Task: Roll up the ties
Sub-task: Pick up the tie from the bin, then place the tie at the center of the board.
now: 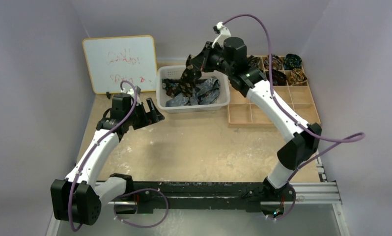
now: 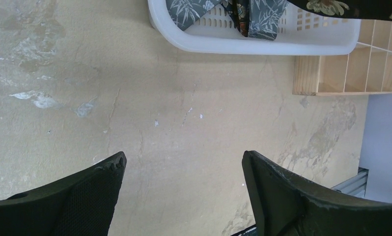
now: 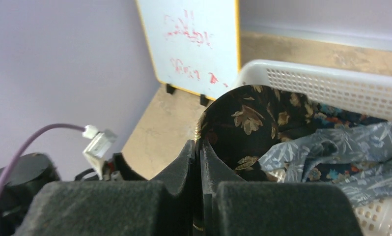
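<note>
A black tie with gold leaf motifs [image 3: 248, 123] hangs from my right gripper [image 3: 198, 145], whose jaws are shut on the tie's edge. In the top view that gripper [image 1: 190, 66] is raised over the white basket [image 1: 194, 107], and the held tie [image 1: 186, 81] trails down into it. Several loose grey-blue and dark ties [image 1: 204, 93] lie inside the basket. My left gripper [image 1: 154, 113] hovers over bare table just left of the basket, open and empty. Its wrist view shows its fingertips [image 2: 110, 167] spread wide over the tabletop.
A wooden compartment tray [image 1: 263, 113] stands right of the basket, with several rolled ties [image 1: 282, 64] in its far cells. A whiteboard [image 1: 119, 61] leans on the back wall at left. Purple walls close in on both sides.
</note>
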Action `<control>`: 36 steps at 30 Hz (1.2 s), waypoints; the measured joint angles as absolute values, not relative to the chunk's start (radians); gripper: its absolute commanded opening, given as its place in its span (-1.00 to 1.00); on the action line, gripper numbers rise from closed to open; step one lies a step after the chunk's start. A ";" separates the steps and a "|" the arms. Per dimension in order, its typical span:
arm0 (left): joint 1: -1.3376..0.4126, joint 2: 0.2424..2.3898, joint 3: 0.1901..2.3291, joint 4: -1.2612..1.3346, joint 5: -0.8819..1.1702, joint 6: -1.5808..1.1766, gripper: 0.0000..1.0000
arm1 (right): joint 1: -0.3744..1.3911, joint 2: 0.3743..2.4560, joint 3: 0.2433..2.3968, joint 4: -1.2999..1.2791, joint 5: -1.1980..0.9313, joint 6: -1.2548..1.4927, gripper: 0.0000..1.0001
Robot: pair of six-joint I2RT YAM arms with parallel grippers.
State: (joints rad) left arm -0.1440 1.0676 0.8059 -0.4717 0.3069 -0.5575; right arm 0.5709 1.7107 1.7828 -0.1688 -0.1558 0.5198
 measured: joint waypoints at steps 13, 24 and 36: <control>-0.144 1.068 0.806 -0.456 0.360 -0.556 0.76 | 0.571 1.583 1.270 -0.071 -0.345 0.409 0.27; -0.144 1.073 0.806 -0.448 0.363 -0.554 0.78 | 0.572 1.478 1.090 -0.142 -0.143 0.400 0.96; -0.144 1.102 0.802 -0.404 0.401 -0.561 0.79 | 0.579 1.661 1.131 0.021 -0.210 0.559 0.97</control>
State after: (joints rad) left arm -0.1440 1.1023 0.8017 -0.4042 0.4011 -0.5613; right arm 0.5793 1.6611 1.1305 0.0208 -0.2096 0.5591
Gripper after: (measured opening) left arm 0.894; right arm 0.985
